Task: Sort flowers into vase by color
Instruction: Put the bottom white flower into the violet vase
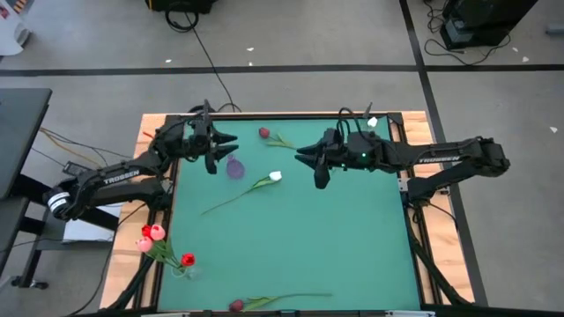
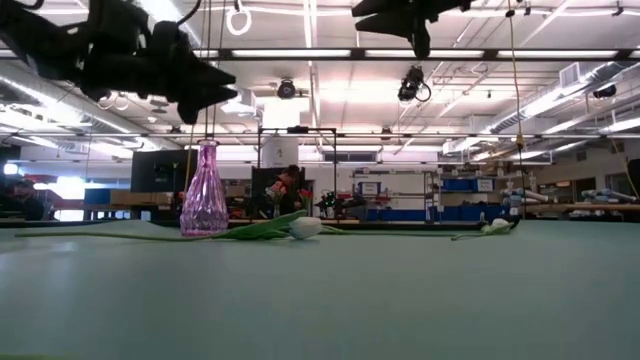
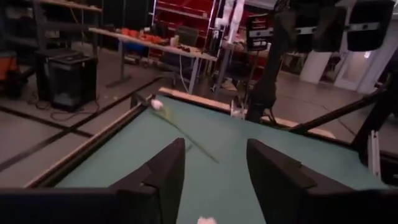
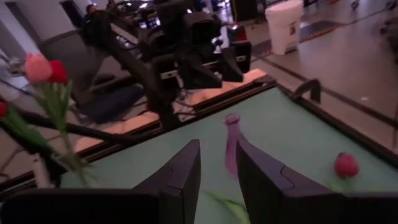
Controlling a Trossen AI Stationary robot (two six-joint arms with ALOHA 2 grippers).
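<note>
Both grippers hover open above the green table, holding nothing. My left gripper [image 1: 225, 154] [image 3: 214, 162] hangs beside and above the empty purple glass vase [image 1: 235, 167] [image 2: 203, 190], which stands upright. My right gripper [image 1: 308, 167] [image 4: 217, 162] faces that vase [image 4: 231, 140] from the table's right. A white tulip [image 1: 275, 176] [image 2: 305, 227] lies flat between the two grippers. A dark red tulip [image 1: 263, 132] [image 4: 346, 165] lies near the far edge. Another white tulip [image 3: 157, 104] lies by the far right corner. A dark red one [image 1: 236, 305] lies at the near edge.
Pink and red tulips [image 1: 152, 233] [image 4: 38, 68] stand upright together at the table's near left corner, with another red head [image 1: 188, 260] beside them. A wooden rim [image 1: 159, 119] frames the table. Most of the right half of the mat [image 1: 361, 238] is bare.
</note>
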